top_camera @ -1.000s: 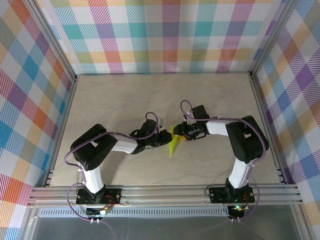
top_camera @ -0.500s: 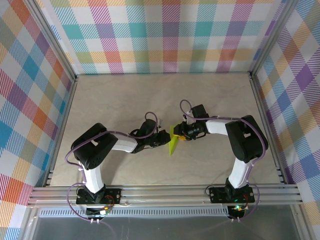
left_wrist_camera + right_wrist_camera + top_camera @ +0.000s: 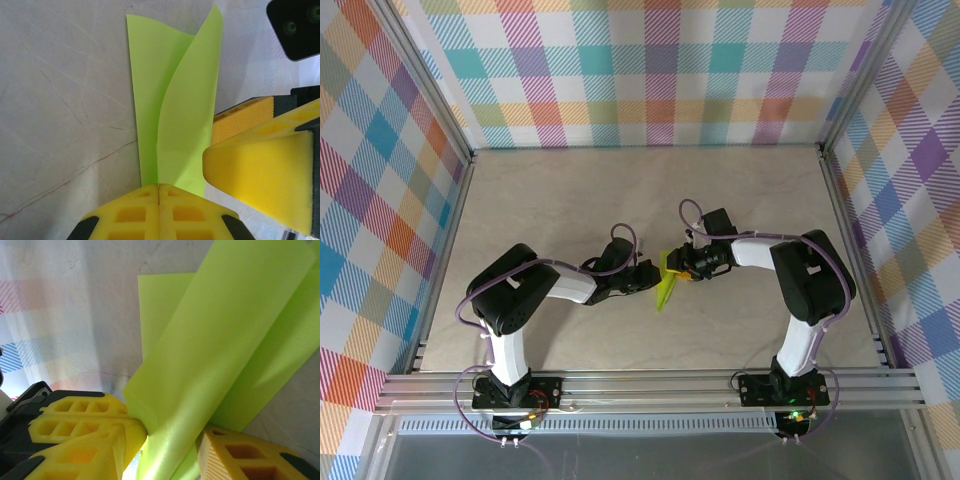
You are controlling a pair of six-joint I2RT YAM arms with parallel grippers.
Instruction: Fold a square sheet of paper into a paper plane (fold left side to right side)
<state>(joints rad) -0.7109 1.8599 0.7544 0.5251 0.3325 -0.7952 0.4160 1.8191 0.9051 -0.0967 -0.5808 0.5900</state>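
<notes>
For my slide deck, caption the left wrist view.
Left gripper pinches folded lime paper; right gripper's yellow fingers close beside.

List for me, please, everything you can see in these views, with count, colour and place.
square sheet of paper: one, lime green, mid-table between the two grippers, partly folded, one flap raised off the surface.
table: one, pale beige with a marbled look, under everything.
walls: three, pastel plaid, at the left, back and right of the table.
frame rails: several, silver aluminium, along the near edge and up the corners.
cables: several, purple, looping along both arms.
left arm: one, black and white, base at near left.
right arm: one, black and white, base at near right.
left gripper: one, yellow fingers, shut on the sheet's edge.
right gripper: one, yellow fingers, jaws apart with the raised flap between them.
</notes>
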